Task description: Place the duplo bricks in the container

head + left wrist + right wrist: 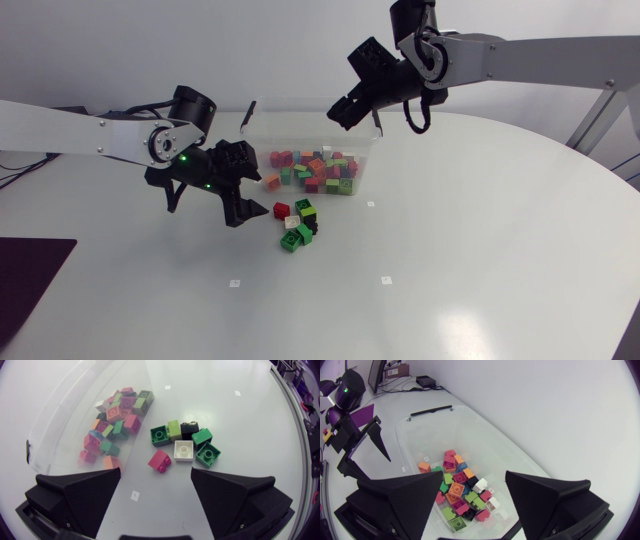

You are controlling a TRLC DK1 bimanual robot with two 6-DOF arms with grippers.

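A clear plastic container (262, 148) stands at the back of the table with many coloured duplo bricks (315, 172) in it. Several loose bricks (297, 222) lie on the table just in front of it: a red one (160, 461), a white one (183, 450), green ones (208, 455) and a black one (189, 427). My left gripper (207, 208) hangs open above the table left of the loose bricks, and they lie ahead of its fingers (85, 495). My right gripper (352, 115) is open and empty above the container (485, 425), over the brick pile (462, 495).
A dark purple mat (30, 270) lies at the table's left edge. Small white markers (235, 284) dot the tabletop. Bare table stretches in front and to the right of the container. My left arm's gripper (360, 445) shows beyond the container in the right wrist view.
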